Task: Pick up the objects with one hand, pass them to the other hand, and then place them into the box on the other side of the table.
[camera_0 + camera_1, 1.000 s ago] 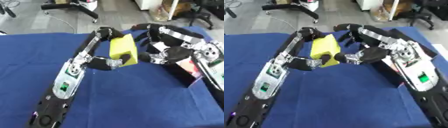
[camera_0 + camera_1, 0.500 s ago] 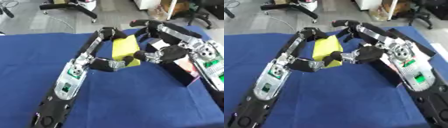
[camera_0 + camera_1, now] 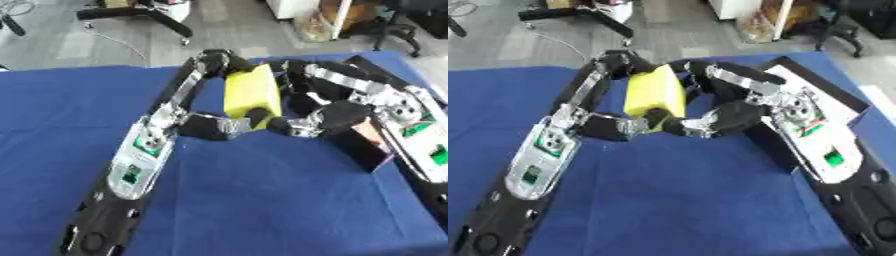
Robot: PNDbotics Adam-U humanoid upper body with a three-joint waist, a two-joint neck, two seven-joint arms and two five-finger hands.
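Bright, even light, seemingly from overhead; faint shadows; soft blur throughout, worse toward edges.

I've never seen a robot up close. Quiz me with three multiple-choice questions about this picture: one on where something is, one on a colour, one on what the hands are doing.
1. Where is the box?
A. on the robot's right side of the table
B. on its left side
C. on the floor

2. What colour is the block between the hands?
A. red
B. yellow
C. green

3. How is the block held?
A. lying alone on the cloth
B. by the right hand only
C. both hands are on it

Answers:
1 A: the box stands beside the right arm.
2 B: the block is plainly yellow.
3 C: the left hand and right hand both curl round the block, above the blue cloth.
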